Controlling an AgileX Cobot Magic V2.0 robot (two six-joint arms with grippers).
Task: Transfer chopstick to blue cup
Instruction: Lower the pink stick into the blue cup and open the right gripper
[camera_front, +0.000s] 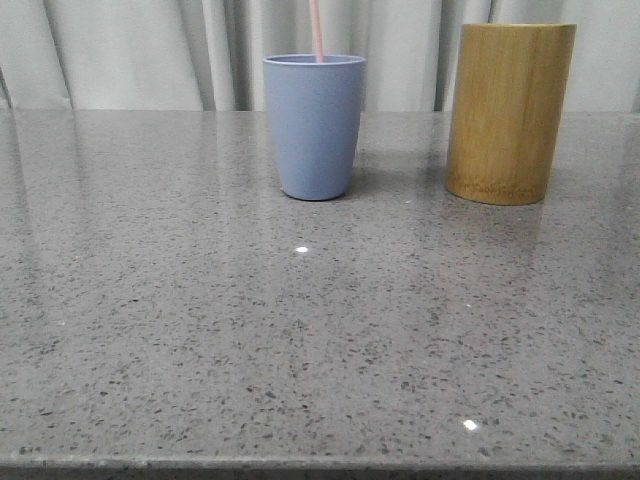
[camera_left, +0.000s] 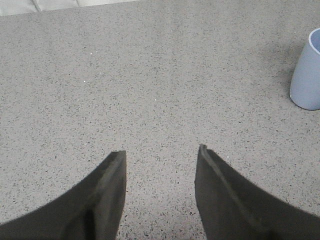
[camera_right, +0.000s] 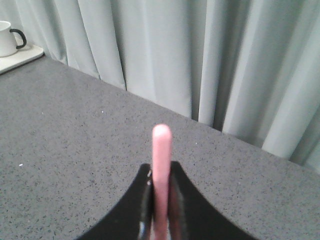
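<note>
Chopstick (camera_front: 317, 30) is pointing down into the blue cup (camera_front: 313, 127), its lower end dipping behind the rim, with the right gripper (camera_right: 161, 192) pinched tight around it. Bamboo holder (camera_front: 508, 112) sits near the cup on the grey table (camera_front: 300, 340). Left gripper (camera_left: 161, 155) hangs spread apart over bare tabletop, holding nothing, cup off to its side.

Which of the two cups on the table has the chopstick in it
The blue cup, left of the taller bamboo cylinder. The pink chopstick rises from its mouth.
</note>
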